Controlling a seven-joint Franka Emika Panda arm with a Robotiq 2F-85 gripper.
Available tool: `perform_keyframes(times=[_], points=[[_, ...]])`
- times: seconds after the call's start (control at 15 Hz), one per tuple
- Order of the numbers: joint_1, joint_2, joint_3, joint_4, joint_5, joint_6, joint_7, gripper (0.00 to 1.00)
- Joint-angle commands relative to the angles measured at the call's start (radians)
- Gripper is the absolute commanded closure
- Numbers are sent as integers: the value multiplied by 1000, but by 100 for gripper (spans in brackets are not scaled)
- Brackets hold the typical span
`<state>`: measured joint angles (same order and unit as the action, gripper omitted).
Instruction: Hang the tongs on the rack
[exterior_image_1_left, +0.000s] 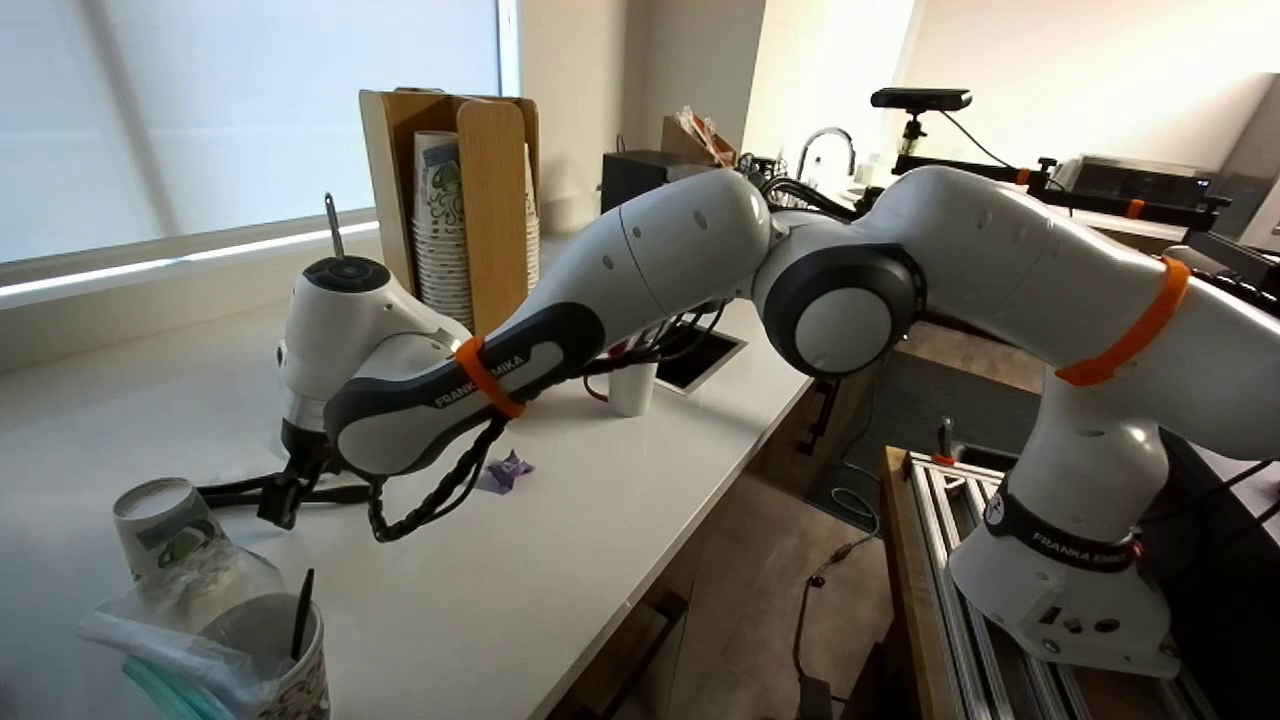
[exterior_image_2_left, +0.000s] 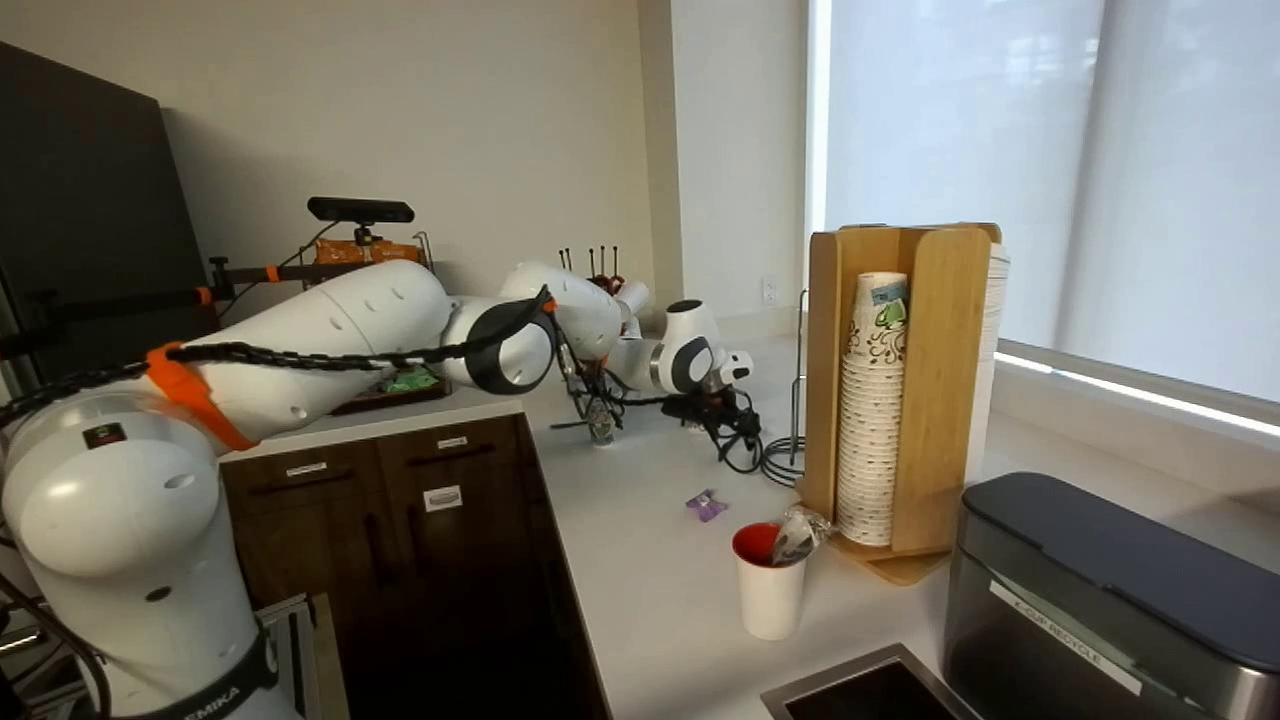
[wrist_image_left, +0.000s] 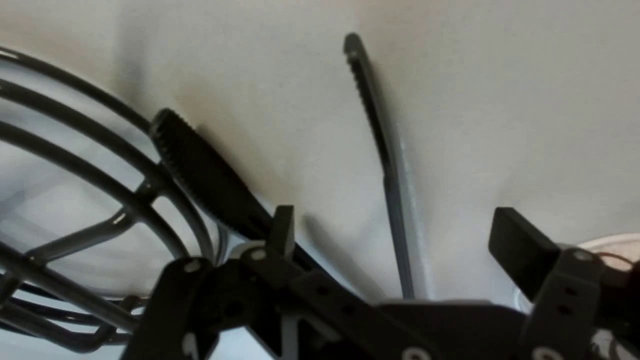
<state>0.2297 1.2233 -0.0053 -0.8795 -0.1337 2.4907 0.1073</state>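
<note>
Hanging low over the white desk (exterior_image_1_left: 430, 600) at left in an exterior view, with the pincer (wrist_image_left: 395, 235) spread wide apart. Straddling one slim arm of the black tongs (wrist_image_left: 372, 100), on the desk at center of the wrist view, with a finger overlapping the other arm left of center. Masking the lower reach of both at the bottom of the frame. Flanked at frame left by the looped wire base of the black rack (wrist_image_left: 134, 204), close to the tongs' left tip, impossible to tell whether touching. Neighbored right of center in an exterior view by the rack's upright rod (exterior_image_2_left: 796, 420), just left of a wooden dispenser (exterior_image_2_left: 945, 400) stacked with paper cups (exterior_image_2_left: 870, 440).
</note>
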Motion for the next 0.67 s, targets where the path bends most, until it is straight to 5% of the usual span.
perform_keyframes(times=[0.0,0.07,0.2,0.6], points=[[-21,34,45,55,17,34,-65,0],[-27,36,60,62,19,38,-89,0],[-41,41,94,71,22,36,-134,26],[-64,58,143,90,14,10,-185,72]])
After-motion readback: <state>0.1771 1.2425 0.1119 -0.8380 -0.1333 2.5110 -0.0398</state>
